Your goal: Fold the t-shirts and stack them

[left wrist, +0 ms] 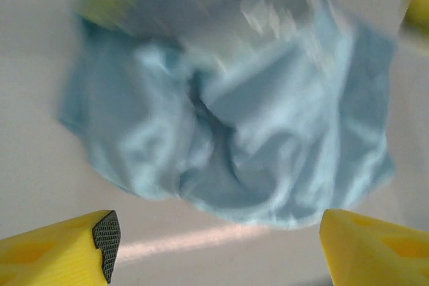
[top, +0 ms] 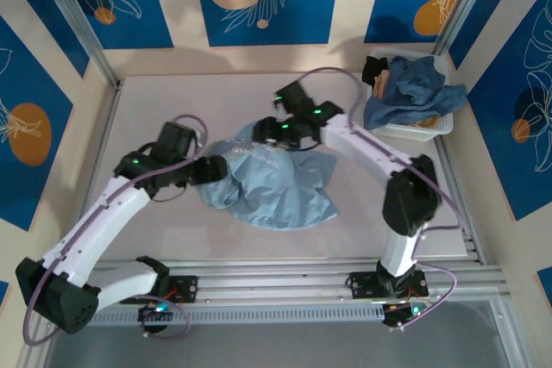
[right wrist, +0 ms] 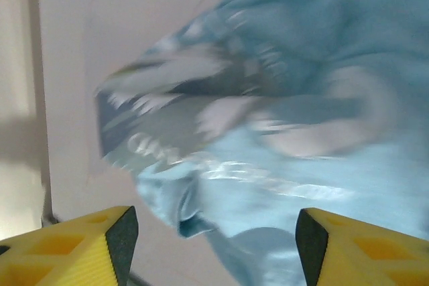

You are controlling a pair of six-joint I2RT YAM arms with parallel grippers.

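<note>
Just ahead of L gripper: tee (crumpled).

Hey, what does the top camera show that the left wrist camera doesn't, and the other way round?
Top external adds the wider scene: both arms, the right gripper at the far edge of the pale blue t-shirt, and a white basket at the far right with a darker blue t-shirt in it. Left wrist adds a close, blurred look at the cloth's folds and the left gripper, its yellow fingers spread wide with nothing between them. Shared: the pale blue t-shirt lying crumpled on the table.
</note>
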